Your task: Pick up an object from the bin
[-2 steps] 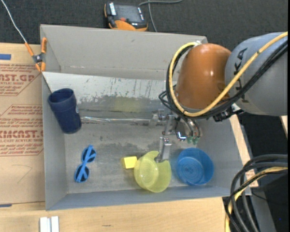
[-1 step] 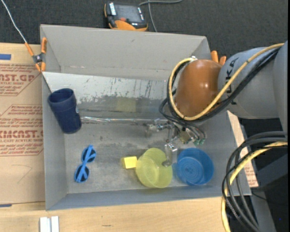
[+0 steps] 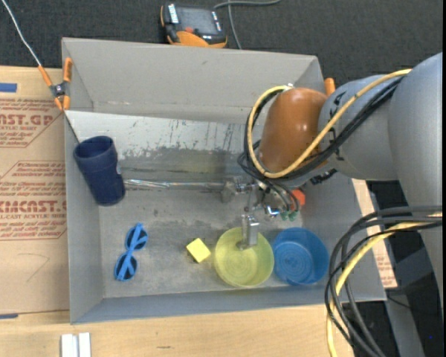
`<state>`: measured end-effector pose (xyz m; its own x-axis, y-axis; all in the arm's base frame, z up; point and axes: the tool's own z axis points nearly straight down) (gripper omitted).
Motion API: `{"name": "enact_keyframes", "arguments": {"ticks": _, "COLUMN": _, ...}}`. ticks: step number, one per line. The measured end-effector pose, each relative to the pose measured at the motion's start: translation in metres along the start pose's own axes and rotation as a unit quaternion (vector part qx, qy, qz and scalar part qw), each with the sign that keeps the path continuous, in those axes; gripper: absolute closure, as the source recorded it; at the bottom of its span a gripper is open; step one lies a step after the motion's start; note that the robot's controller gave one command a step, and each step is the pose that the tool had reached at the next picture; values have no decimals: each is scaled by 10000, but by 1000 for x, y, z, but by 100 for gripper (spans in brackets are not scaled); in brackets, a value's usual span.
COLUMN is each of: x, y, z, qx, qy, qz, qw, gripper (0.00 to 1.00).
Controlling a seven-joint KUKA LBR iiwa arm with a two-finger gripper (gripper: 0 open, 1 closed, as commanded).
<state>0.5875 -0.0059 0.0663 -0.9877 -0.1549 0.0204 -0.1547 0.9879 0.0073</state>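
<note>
Pincer [image 3: 249,236] above round yellow-green plastic bowl [image 3: 236,268], near side of grey metal bin [image 3: 83,229], round blue plastic bowl [image 3: 301,257] just right.

Bin [image 3: 178,222] centre bare; yellow bowl [image 3: 234,268], blue bowl [image 3: 301,257] crowd right.

Toward the back left of the bin [image 3: 189,73], close to its left wall: a cup [image 3: 98,168], standing upright. Along the front wall, from left to right: sunglasses [image 3: 131,252], small block [image 3: 198,251], left bowl [image 3: 238,268], right bowl [image 3: 301,256]. Sunglasses in front of the cup and well apart from it. Small block just beside the left bowl, on its left. Left bowl and right bowl side by side, touching or nearly so, both mouth up. Over the back part of the left bowl: the pincer [image 3: 249,230], pointing down, on an arm coming in from the right.
</note>
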Motion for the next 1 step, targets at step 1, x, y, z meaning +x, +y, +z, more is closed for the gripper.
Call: {"name": "enact_keyframes", "arguments": {"ticks": 1, "x": -1, "y": 0, "z": -1, "qx": 2, "qy": -15, "qz": 2, "qw": 10000, "gripper": 100}}
